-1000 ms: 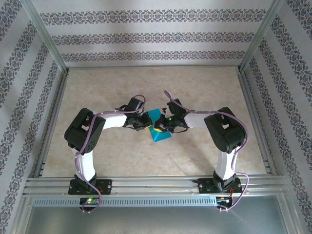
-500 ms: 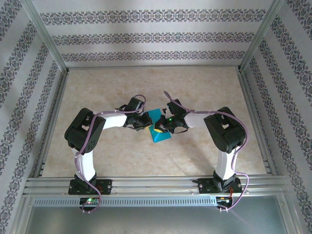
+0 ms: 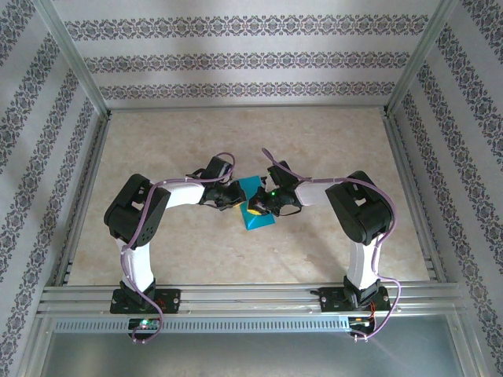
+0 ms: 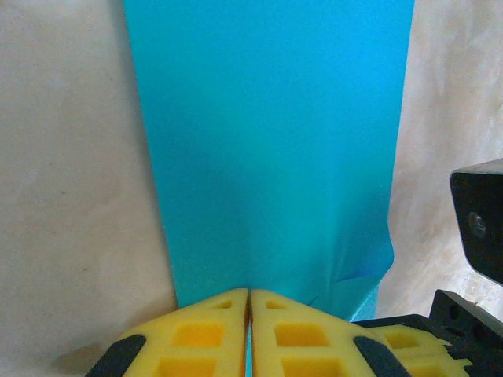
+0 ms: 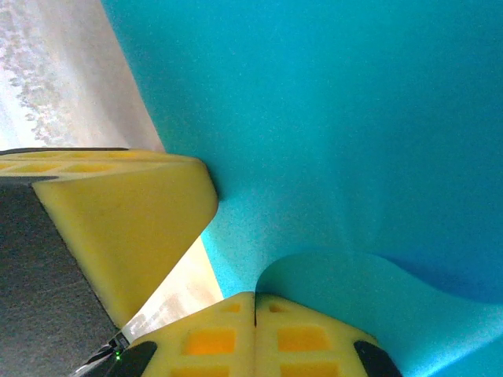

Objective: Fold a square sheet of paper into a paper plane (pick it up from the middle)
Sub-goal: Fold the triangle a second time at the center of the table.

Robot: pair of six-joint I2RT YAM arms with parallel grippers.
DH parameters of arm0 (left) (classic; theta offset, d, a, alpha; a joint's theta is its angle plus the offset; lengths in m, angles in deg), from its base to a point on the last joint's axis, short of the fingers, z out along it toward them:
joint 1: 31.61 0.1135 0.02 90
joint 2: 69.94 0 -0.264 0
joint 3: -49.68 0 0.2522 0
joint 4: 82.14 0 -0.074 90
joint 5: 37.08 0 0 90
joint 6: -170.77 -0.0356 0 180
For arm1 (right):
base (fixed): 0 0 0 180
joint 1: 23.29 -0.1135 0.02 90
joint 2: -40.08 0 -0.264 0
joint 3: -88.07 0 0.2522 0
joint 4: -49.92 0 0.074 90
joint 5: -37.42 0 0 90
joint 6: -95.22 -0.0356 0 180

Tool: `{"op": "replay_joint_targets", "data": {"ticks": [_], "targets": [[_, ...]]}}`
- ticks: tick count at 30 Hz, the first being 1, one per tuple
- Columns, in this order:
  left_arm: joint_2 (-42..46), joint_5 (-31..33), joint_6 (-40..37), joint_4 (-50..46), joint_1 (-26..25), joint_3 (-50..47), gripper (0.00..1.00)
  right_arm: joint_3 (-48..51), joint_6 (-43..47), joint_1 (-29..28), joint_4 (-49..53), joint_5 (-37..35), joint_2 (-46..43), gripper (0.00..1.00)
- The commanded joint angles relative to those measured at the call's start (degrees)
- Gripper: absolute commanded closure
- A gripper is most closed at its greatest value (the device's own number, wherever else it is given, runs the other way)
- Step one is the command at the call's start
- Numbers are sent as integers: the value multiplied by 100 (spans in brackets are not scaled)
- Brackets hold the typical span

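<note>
1. The square sheet of paper is teal and lies on the beige table. From above, both arm heads meet over it and hide its middle.
2. The left gripper sits at the sheet's left edge.
3. Left wrist view: the left gripper has its yellow pads pressed together with a thin teal sliver between them. The jaws are clamped on the sheet's near edge.
4. From those pads the sheet runs away as a flat strip, with table showing on both sides of it. There is a small wrinkle at the sheet's corner, just beside the right gripper's finger.
5. The right gripper is over the sheet's right part, tips down on it.
6. Right wrist view: the right gripper has its pads together, no gap. The sheet bulges into a rounded hump right at the tips. I can't tell if any paper is caught between them.
7. A yellow finger of the left gripper lies at the sheet's edge, close to the right tips.
</note>
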Motion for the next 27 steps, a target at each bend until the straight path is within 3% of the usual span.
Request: {"op": "replay_joint_targets", "data": {"ticks": [1,27], "targets": [[-108,5,-83,-303,-5,15,90,-97,68,-63,-10,-3,68,96],[-149,-4,-72,-336,-7,-2,90,-135,-41,-72,-190,34,156,96]]}}
